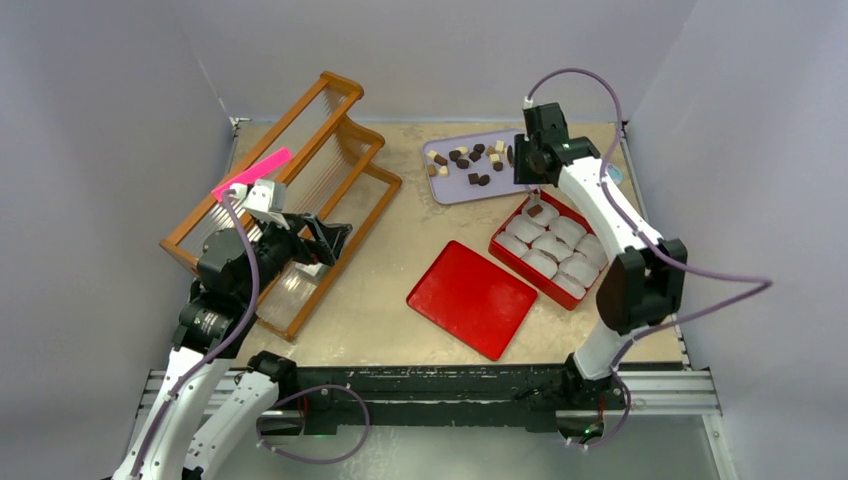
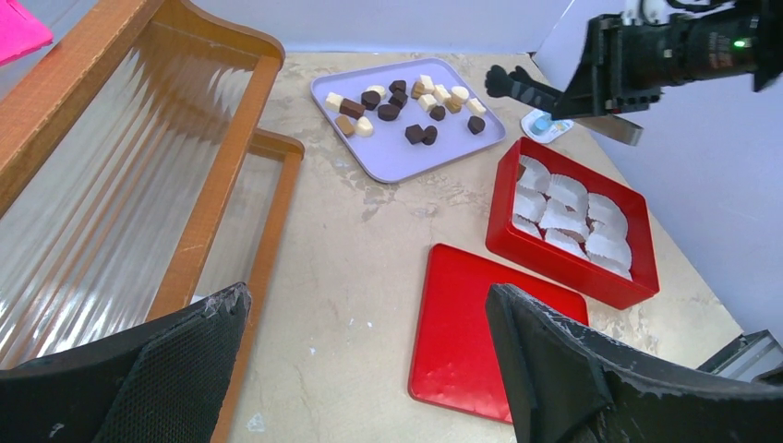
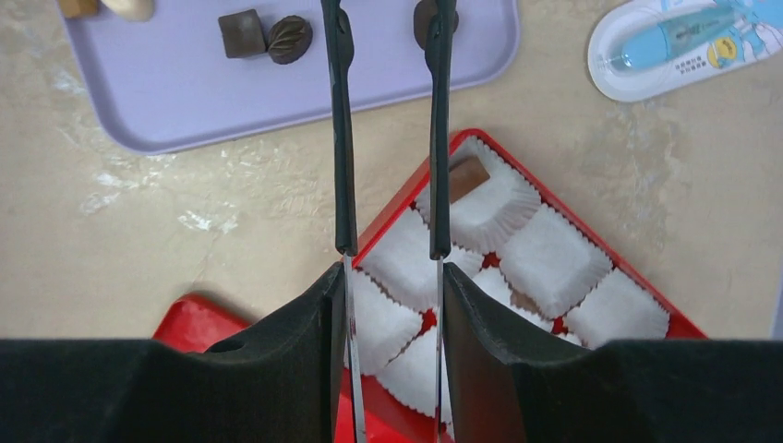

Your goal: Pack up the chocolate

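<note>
While the left gripper (image 2: 365,300) hangs near the front left of the table (image 1: 400,260) with its fingers spread wide and nothing between them, it sits above a wooden rack (image 1: 345,125). A pink strip (image 1: 252,174) lies on the rack's upper rail behind that arm.

Right of centre and nearest the front, a flat red lid (image 1: 472,298) lies on the table, just beside the red box (image 1: 525,275) and apart from it. The box is filled with white paper cups (image 1: 548,248). One mid-brown piece (image 3: 466,177) sits in the cup at the box's far corner; the other cups in view look empty.

Above that far corner, the right gripper (image 3: 388,28) points down over the gap between box and tray. Its fingers stand a narrow way apart, parallel, and grip nothing.

Farther back lies a lilac tray (image 1: 455,188), and most of the chocolate pieces (image 1: 470,158) are scattered loose on it: dark brown, mid-brown and cream, well spread across its far half. A white and blue tape dispenser (image 3: 683,41) rests on the table to the right of the tray.
</note>
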You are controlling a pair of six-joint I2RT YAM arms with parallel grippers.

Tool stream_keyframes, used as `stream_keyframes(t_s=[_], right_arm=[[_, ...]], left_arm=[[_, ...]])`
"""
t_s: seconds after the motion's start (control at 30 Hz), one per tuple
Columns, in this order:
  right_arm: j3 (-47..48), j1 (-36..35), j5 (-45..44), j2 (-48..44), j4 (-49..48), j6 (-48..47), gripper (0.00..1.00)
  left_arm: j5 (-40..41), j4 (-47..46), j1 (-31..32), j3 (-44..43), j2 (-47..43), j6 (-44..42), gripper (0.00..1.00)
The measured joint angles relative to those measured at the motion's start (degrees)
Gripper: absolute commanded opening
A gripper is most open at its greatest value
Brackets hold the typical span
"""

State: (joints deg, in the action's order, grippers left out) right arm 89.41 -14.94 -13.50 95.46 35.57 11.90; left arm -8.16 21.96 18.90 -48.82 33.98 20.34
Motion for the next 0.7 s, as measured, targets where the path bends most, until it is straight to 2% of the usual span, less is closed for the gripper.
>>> stream_keyframes(t_s=[0.27,0.7], right_arm=[[6.80,0.22,0.61,11.30,3.72,-5.25,0.43],[16.35,3.15,1.92,18.23,7.63,-9.51,0.44]], left_arm=[[-0.48,-0.02,0.00,0.00,-0.09,0.02,0.98],[-0.61,0.00,0.00,0.00,-0.28,0.00,0.98]])
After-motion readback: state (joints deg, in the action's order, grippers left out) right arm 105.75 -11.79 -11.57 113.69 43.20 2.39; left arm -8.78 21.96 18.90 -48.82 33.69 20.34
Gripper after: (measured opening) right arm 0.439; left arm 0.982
